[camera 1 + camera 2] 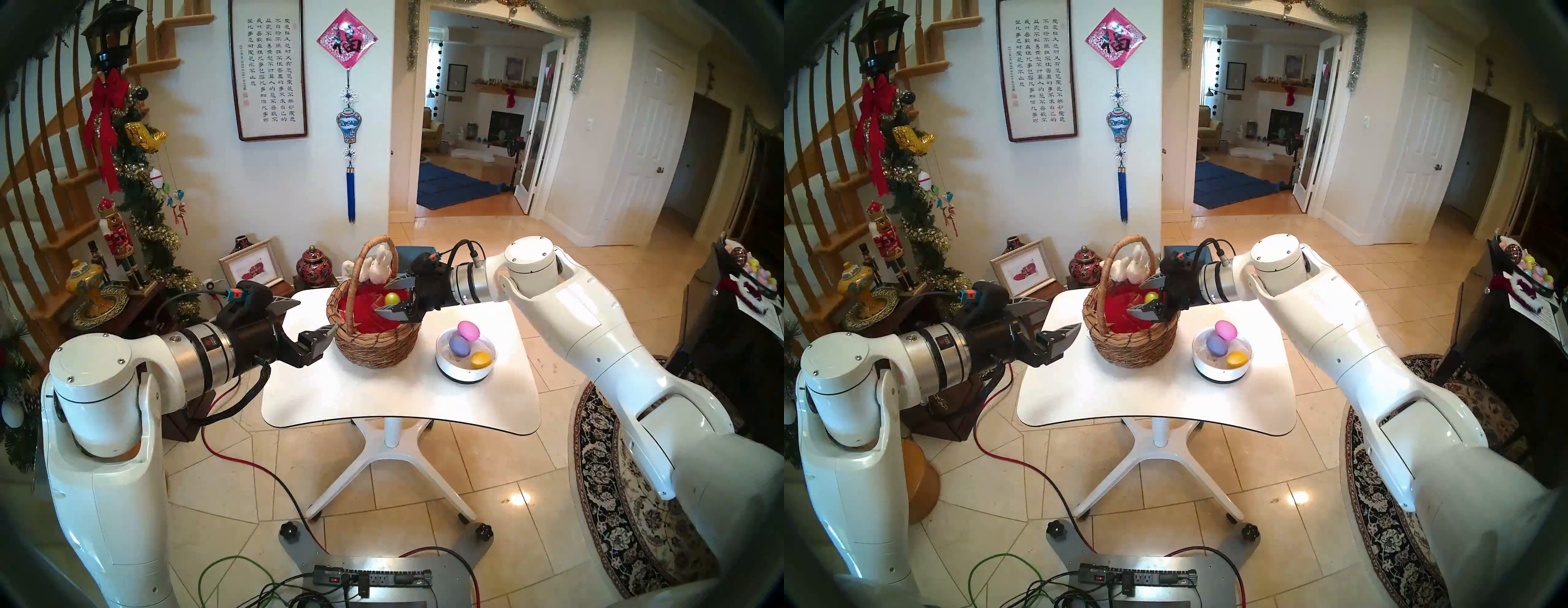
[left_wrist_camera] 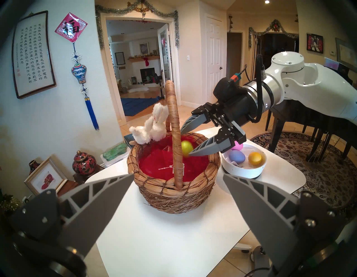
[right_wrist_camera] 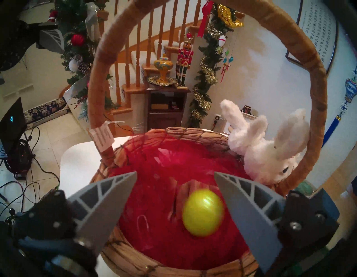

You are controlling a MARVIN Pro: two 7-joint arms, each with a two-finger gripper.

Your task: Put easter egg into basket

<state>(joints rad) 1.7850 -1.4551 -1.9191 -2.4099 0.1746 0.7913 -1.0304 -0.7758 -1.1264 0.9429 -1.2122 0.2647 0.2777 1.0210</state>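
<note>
- White table top (image 1: 382, 399), smooth and rounded at the corners, on a single pedestal; under both grippers, carrying basket and bowl.
- Basket (image 2: 173, 195): round, coarse brown wicker with a tall wrapped arch handle, red shredded lining, a white plush bunny (image 2: 152, 129) at the handle's foot; directly below the right gripper's tips, just ahead of the left gripper.
- Right gripper (image 3: 174, 195): grey ribbed fingers parted to a moderate gap over the basket's mouth, gripping nothing.
- Left gripper (image 2: 173, 212): jaws spread wide, empty, beside the basket's near wall and clear of it.
- Low white bowl (image 1: 464, 373), glossy, just beyond the basket on the right arm's side, below and behind that gripper's wrist; holds a pink egg (image 1: 468, 329), a purple egg (image 1: 459, 346) and an orange egg (image 1: 481, 359).
- Yellow-green egg (image 3: 202, 211): between the spread right fingers yet apart from both, slightly blurred, against the red lining inside the basket; apparently just released.
- Handling, as a judgement: glossy shell, probably hollow plastic, so light, stiff and slippery; prone to rolling or squirting from a pinch; soft lining likely to cushion and stop it.
- Best hold for the remaining eggs: across the widest middle, pads on opposite sides, gentle squeeze.
</note>
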